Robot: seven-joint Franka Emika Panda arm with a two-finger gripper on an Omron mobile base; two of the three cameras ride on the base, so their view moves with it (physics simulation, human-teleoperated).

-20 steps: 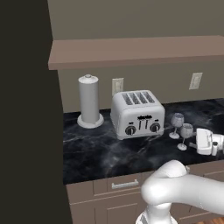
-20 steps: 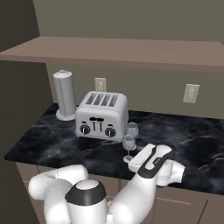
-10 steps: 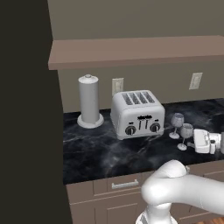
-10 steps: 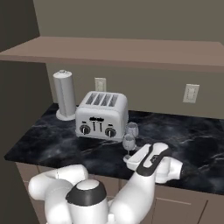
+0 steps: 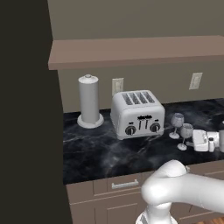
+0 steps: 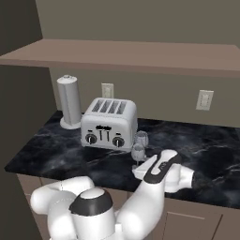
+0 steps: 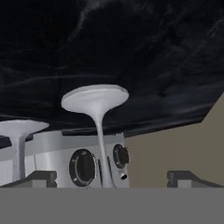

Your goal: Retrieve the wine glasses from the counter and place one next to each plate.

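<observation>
1. The counter, black veined marble, carries a toaster and a paper-towel cylinder near the wall.
2. The arm lies low and level over the counter's front edge, hand horizontal.
3. The gripper points at the near glass, jaws spread wide, grasping nothing.
4. Two wine glasses stand upright, stems vertical, just beside the toaster's front right corner; the far glass stands close behind.
</observation>
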